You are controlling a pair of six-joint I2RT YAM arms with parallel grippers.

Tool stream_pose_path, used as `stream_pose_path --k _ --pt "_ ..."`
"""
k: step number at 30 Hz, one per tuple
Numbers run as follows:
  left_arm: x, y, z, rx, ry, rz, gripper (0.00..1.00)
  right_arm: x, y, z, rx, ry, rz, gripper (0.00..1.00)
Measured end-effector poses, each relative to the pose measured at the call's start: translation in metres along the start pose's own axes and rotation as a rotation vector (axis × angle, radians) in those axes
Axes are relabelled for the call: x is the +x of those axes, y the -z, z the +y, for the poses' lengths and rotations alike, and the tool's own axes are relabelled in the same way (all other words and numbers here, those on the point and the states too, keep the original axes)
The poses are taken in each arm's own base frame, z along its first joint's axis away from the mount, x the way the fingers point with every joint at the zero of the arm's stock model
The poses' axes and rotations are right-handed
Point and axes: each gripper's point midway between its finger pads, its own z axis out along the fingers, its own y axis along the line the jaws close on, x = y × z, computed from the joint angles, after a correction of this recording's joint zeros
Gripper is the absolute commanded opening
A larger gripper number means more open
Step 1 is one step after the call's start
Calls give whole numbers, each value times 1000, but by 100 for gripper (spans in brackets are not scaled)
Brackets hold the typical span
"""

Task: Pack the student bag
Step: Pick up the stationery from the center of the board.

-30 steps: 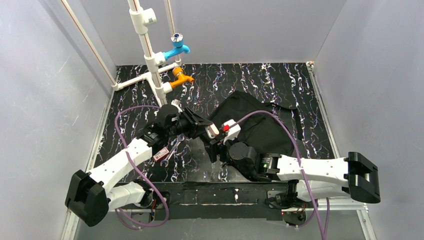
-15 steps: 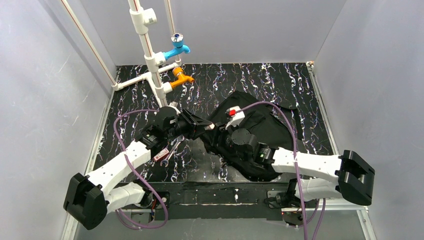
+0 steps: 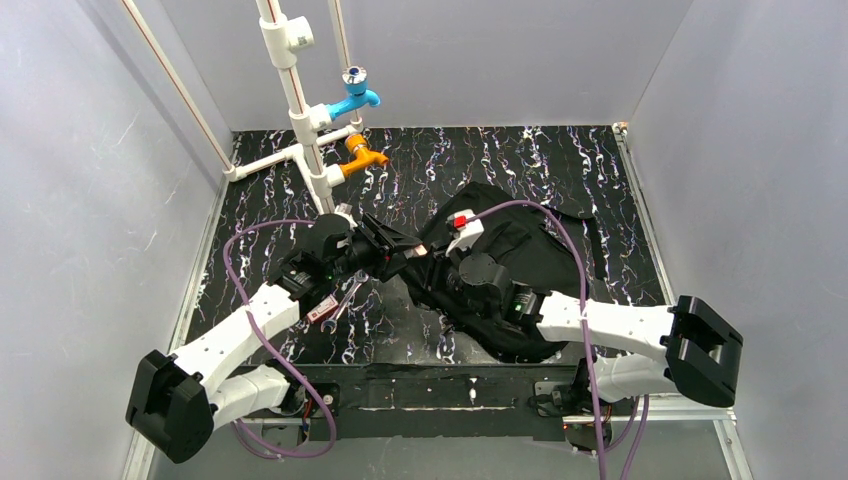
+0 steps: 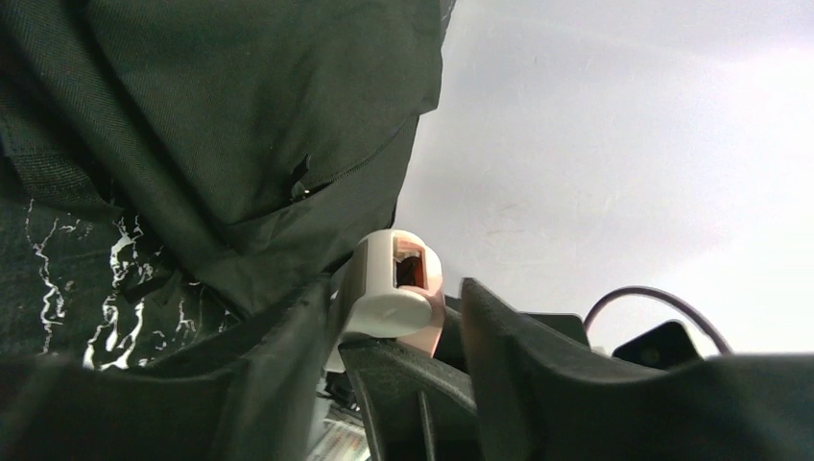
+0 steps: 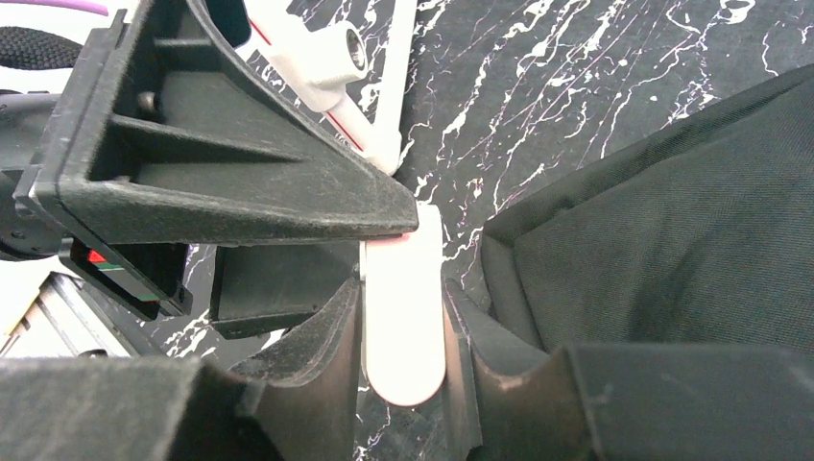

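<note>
The student bag (image 3: 540,255) is a black fabric backpack lying right of centre on the marbled table; it also fills the left wrist view's upper left (image 4: 240,115) and the right wrist view's right side (image 5: 672,240). A small white piece with a pink side (image 4: 389,288) hangs between both grippers at the bag's left edge. My right gripper (image 5: 401,288) is shut on this white piece (image 5: 403,317), a finger pressed against each side. My left gripper (image 4: 395,290) stands open: the piece rests against one finger and a gap shows beside the other. From above, the left gripper (image 3: 405,250) and right gripper (image 3: 432,262) meet tip to tip.
A white pipe stand (image 3: 300,120) with a blue tap (image 3: 355,98) and an orange tap (image 3: 362,155) rises at the back left. A wrench (image 3: 346,298) and a small red-and-white packet (image 3: 321,311) lie under the left arm. Grey walls enclose the table.
The right arm moved only slightly over the bag and its jaws are closed on the white piece. The left jaws have spread slightly off it.
</note>
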Motion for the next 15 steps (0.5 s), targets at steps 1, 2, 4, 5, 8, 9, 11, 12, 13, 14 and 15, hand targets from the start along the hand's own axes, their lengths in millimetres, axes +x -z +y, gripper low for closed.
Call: stream_pose_path --k 1,2,4,5,8,9,11,12,13,14,15 --pt "1 0 0 2 -7 4 64 0 0 -1 2 1 3 1" --pt "1 0 0 3 -20 6 67 0 1 -3 5 1 5 1" --pt "2 1 1 1 -48 11 71 -3 6 -8 15 4 14 1" --pt "2 1 2 0 -73 13 71 -7 9 -11 22 3 13 1" --pt "2 3 5 -13 -163 14 72 -25 26 -32 64 -3 0 1" --pt "2 3 5 -18 -207 14 72 -34 32 -44 90 -6 -11 1" --pt "2 4 3 -18 -316 12 72 -51 48 -69 153 -4 -31 1" --pt "5 2 0 -19 -395 14 72 -59 57 -85 196 4 -37 1" --pt "12 -3 -5 -16 -499 30 73 -64 64 -99 238 14 -36 1" --pt "20 -8 -9 -12 -565 50 74 -68 71 -111 277 26 -31 1" --pt "31 -17 -12 -19 -659 80 74 -72 79 -128 331 44 -17 1"
